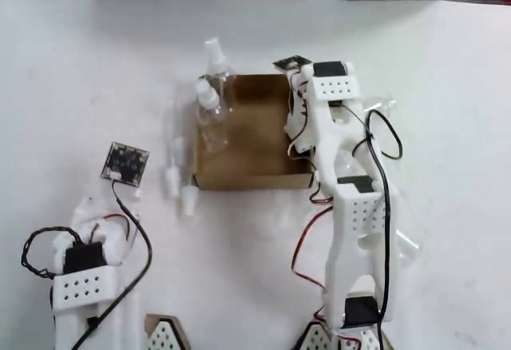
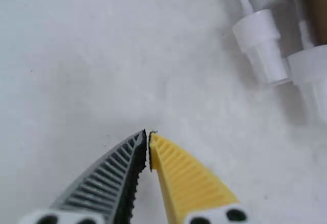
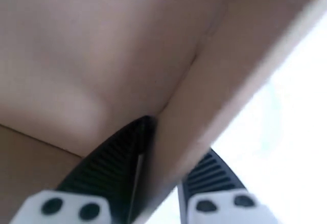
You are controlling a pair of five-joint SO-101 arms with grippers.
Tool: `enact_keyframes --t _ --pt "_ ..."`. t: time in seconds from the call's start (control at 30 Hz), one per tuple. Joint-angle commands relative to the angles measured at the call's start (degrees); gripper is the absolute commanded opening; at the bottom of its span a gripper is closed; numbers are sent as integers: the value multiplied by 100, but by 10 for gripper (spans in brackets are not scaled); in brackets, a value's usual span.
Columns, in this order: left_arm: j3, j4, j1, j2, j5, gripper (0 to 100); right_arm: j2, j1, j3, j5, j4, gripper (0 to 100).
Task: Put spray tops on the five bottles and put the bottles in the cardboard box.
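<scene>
- A white surface (image 1: 80, 70) seen from above, with an open cardboard box (image 1: 255, 176) near its middle.
- First bottle (image 1: 217, 74): clear, white spray top fitted, lying across the box's 11 o'clock corner. Its top points to 12 o'clock, past the rim.
- Second bottle (image 1: 214, 130): also clear and capped, lying inside the box along the 9 o'clock wall, top towards 12 o'clock.
- Two loose spray tops (image 1: 172, 178) (image 1: 189, 198) rest on the surface just outside the box's 7 o'clock corner, close together.
- The left wrist view has these spray tops (image 2: 260, 45) (image 2: 311, 75) side by side, thin dip tubes trailing from them.
- Two faint clear shapes (image 1: 382, 109) (image 1: 406, 248) lie on the surface at the box's 3 and 5 o'clock; they are probably bare bottles.
- Right arm (image 1: 351, 206): reaches from the 6 o'clock edge of the surface up to the box's 3 o'clock wall.
- Right gripper (image 3: 176, 137): its black fingers straddle the box wall (image 3: 230, 65), one inside and one outside, pinching the cardboard between them.
- Left arm (image 1: 80, 286): sits at the 7 o'clock corner of the surface, well apart from the box.
- Left gripper (image 2: 148, 137): one grey finger and one yellow, tips pressed together with nothing between them, over bare surface (image 2: 76, 55) near the loose spray tops.
</scene>
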Motion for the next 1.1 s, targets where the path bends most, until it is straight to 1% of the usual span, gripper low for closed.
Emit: enact_keyframes --t 0.0,0.13,0.3,0.37,0.6,0.83,0.9,1.07 --pt "-35 -158 -40 -127 -79 27 -558 -4 158 -202 -251 18" --pt "-35 -149 -40 -127 -79 27 -453 22 132 -202 -259 30" --pt "-35 -141 -57 -127 -79 27 -303 31 132 -202 -259 164" --pt "-35 -141 -57 -127 -79 26 -286 31 132 -202 -259 184" --pt "-35 -141 -57 -127 -79 26 -505 31 -70 -202 -198 187" --pt "-35 -141 -57 -127 -79 27 -1077 22 -932 -202 673 184" --pt "-35 -149 -57 -127 -79 27 -1235 66 -1055 -202 760 184" --pt "-35 -149 -57 -127 -79 27 -1842 365 -607 -202 760 183"
